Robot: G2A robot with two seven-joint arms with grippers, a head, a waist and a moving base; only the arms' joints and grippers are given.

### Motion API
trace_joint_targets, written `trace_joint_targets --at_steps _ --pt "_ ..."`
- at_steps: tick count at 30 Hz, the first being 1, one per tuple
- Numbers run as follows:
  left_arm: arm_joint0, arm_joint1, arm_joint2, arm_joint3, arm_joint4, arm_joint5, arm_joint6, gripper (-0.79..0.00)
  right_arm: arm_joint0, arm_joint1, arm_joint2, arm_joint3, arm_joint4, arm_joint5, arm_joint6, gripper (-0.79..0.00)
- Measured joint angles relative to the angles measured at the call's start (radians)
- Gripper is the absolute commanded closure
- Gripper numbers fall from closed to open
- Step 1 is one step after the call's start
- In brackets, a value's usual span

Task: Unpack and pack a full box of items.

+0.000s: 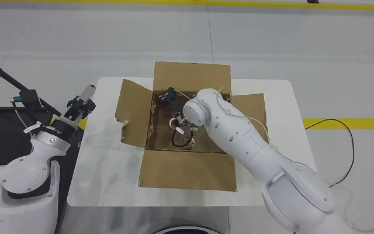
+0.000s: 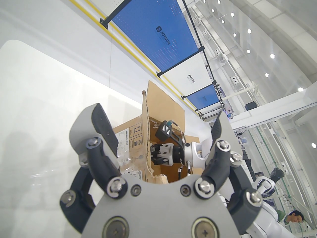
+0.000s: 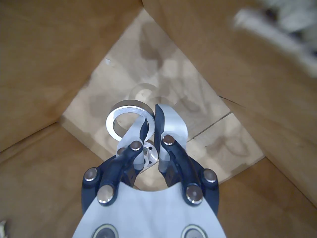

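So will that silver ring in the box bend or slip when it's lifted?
Probably stiff: the ring looks like solid metal. Likely heavy for its size. Its smooth, shiny wall might slip, since the right gripper pinches just one side; set on edge, it could roll.

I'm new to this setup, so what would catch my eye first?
An open cardboard box sits mid-table with the right arm down inside it. There the right hand is shut on a silver metal ring. The left hand hangs open by the table's edge, apart from the box.
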Motion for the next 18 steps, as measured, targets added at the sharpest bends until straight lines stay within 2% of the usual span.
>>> trace_joint_targets --at_steps 5,9,13,18 --pt "0.0 0.0 0.0 0.0 0.0 0.0 0.0 -0.785 -0.083 0.086 0.125 -0.274 -0.088 0.062 0.127 0.0" --pt "0.0 0.0 0.0 0.0 0.0 0.0 0.0 -0.785 -0.204 0.163 0.263 -0.55 -0.211 0.102 0.271 0.0" --pt "0.0 0.0 0.0 0.0 0.0 0.0 0.0 -0.785 -0.378 0.234 0.459 -0.854 -0.359 0.145 0.392 0.0" --pt "0.0 0.0 0.0 0.0 0.0 0.0 0.0 -0.785 -0.58 0.286 0.714 -1.133 -0.491 0.181 0.445 0.0"
